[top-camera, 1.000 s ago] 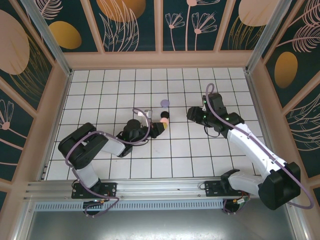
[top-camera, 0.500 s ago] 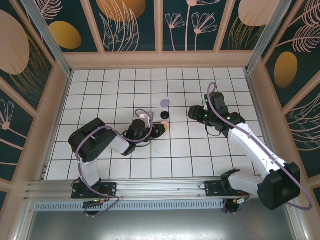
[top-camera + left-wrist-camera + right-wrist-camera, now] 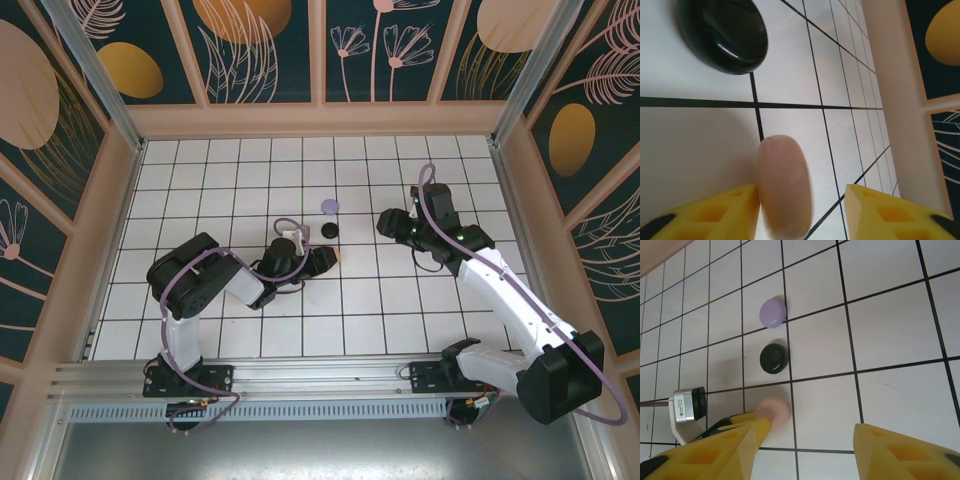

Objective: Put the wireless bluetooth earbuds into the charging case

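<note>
Two robot arms reach over a white tiled table with black grid lines, boxed in by dark floral walls in pale beige frames. Near the table's middle, three small round cases sit in a short row running away from the arms. A flat, matte lilac case is farthest, a glossy black case is in the middle, and a small, smooth, rounded pink case is nearest.

The left gripper lies low over the table, pointing right, with the pink case at its tip. In the left wrist view its two yellow fingers stand apart with the pink case between them, where it looks like a tall oval from this low angle. The case touches the finger on the left of that view, and a clear strip of bare tile separates it from the other finger. Its lower edge is blurred, and whether its lid is shut cannot be told. The black case lies just beyond a grid line, apart from the pink case and from both fingers; it is the closest neighbour.

The right gripper hovers right of the row, well apart from all three cases, pointing left toward them. In the right wrist view its yellow fingers are spread wide over bare tile. Beyond them the lilac case, black case and blurred pink case line up, beside the left arm's white-and-black wrist camera.
</note>
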You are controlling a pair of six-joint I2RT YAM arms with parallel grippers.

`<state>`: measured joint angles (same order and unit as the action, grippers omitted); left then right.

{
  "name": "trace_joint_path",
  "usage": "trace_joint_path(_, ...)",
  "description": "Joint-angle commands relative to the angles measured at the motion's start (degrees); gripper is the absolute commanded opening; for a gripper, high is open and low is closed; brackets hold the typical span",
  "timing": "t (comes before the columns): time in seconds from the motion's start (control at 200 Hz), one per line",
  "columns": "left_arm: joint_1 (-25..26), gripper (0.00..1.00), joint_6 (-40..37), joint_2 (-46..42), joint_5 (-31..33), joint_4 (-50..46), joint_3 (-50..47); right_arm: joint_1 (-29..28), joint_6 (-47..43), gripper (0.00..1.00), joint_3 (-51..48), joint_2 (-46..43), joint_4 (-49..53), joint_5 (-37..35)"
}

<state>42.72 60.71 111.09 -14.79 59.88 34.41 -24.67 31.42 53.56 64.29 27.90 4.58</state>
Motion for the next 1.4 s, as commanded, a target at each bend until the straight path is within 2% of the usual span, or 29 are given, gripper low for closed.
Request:
trace_joint_path(0.0,0.1,0.63,0.0,-0.4,2.3,-5.1,-0.5,0.6,-1.3,0.55,2.0,-1.4,0.6,0.5)
trace_joint_path(0.025,0.0,0.75,-0.2,-0.7,2.5,-5.6,-0.6,0.5,-1.3,0.55,2.2,-1.4,0.7,0.5)
trace_joint_path(0.05,0.1,0.96,-0.4,-1.1,2.7,-6.0,-0.7,0.6,-1.3,0.55,2.2,-1.5,0.8,0.5)
trace_joint_path(0.07,0.0,0.98,-0.6,-1.5,2.9,-6.4,-0.8,0.7,-1.3,0.54,2.3,-1.5,0.8,0.5)
trace_joint_path(0.385,0.0,0.99,-5.8,-14.4,9.7,-16.8,-3.7,0.8,-1.9,0.56,3.7,-2.0,1.9,0.4)
trace_joint_path(0.596,0.0,0.99,-14.4,-27.0,15.3,-28.9,-1.8,1.4,-2.9,0.76,4.7,-2.2,1.7,-3.0)
trace_joint_path(0.671,0.0,0.99,-18.8,-31.6,19.7,-33.6,-0.2,1.7,-3.4,0.8,5.0,-2.5,0.9,-5.1)
trace_joint_path(0.776,0.0,0.99,-26.5,-37.9,27.0,-38.3,1.2,1.7,-4.7,0.82,5.1,-2.9,-1.1,-11.2)
trace_joint_path(0.806,0.0,0.99,-28.9,-39.8,29.8,-38.7,1.2,1.8,-4.8,0.86,4.8,-3.1,-1.9,-13.6)
trace_joint_path(0.966,0.0,0.99,-47.8,-49.9,39.4,-31.2,-3.3,2.5,-7.8,0.91,2.3,-3.8,-8.6,-26.1)
trace_joint_path(1.051,0.0,0.99,-58.8,-54.5,45.0,-23.9,-7.0,2.6,-11.8,0.99,-3.3,-5.3,-18.7,-32.3)
trace_joint_path(1.146,-1.6,0.99,-67.7,-57.5,49.0,-17.6,-10.0,3.7,-17.1,0.99,-9.3,-5.1,-29.5,-37.3)
trace_joint_path(1.241,-7.1,0.99,-68.8,-60.0,46.6,-15.2,-12.1,7.1,-19.8,0.99,-11.9,-2.1,-34.1,-40.1)
trace_joint_path(1.391,-15.6,0.99,-66.8,-61.2,42.9,-10.4,-16.5,13.2,-21.0,0.99,-19.8,0.9,-44.6,-37.1)
